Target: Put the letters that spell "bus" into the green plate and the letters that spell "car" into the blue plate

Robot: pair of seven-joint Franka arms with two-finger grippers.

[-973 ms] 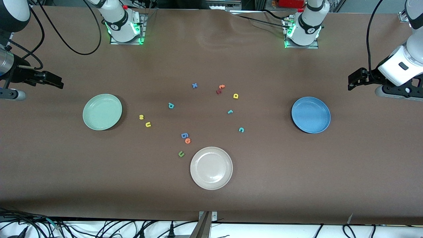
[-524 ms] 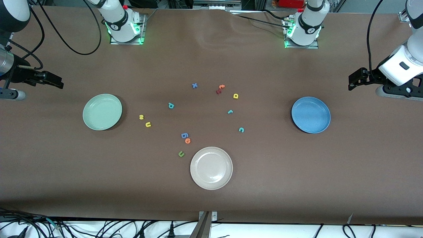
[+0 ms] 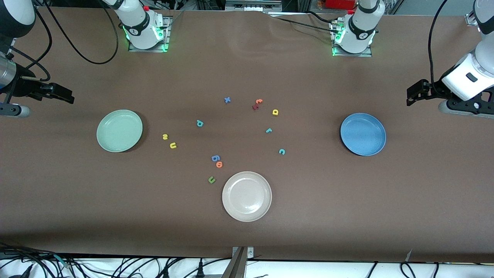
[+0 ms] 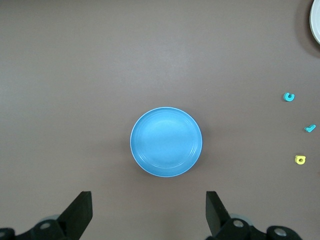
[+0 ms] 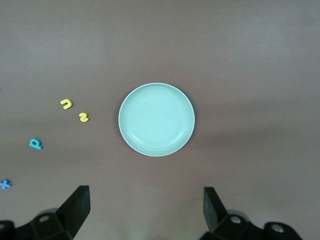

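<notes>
Three round raised-rim plates sit on the brown table (image 3: 347,216) in the front view: a pale mint-green plate (image 3: 119,131) toward the right arm's end, a medium-blue plate (image 3: 363,134) toward the left arm's end, and a cream-white plate (image 3: 247,196) between them, nearest the front camera. The right gripper (image 3: 65,96) hangs over bare table near the green plate, fingers apart and holding nothing; the left gripper (image 3: 413,94) hangs over bare table near the blue plate, likewise spread and holding nothing. Small foam letters lie scattered between the two claws. The yellow s (image 3: 165,136) and yellow u (image 3: 173,145) lie closest to the right gripper, just beside the green plate, with the teal b (image 3: 199,123) farther toward the middle. The yellow a (image 3: 275,112), teal r (image 3: 269,130) and teal c (image 3: 281,151) lie on the left gripper's side of the scatter, well apart from the blue plate. Both task plates hold no letters.

Seen from the left wrist, the blue plate (image 4: 166,142) lies ahead of the spread fingers (image 4: 80,212), with the c (image 4: 289,97), r (image 4: 310,128) and a (image 4: 300,159) off to one side.

Seen from the right wrist, the green plate (image 5: 156,119) lies ahead of the open fingers (image 5: 77,207), with the u (image 5: 66,103), s (image 5: 83,117) and b (image 5: 35,144) off to one side
</notes>
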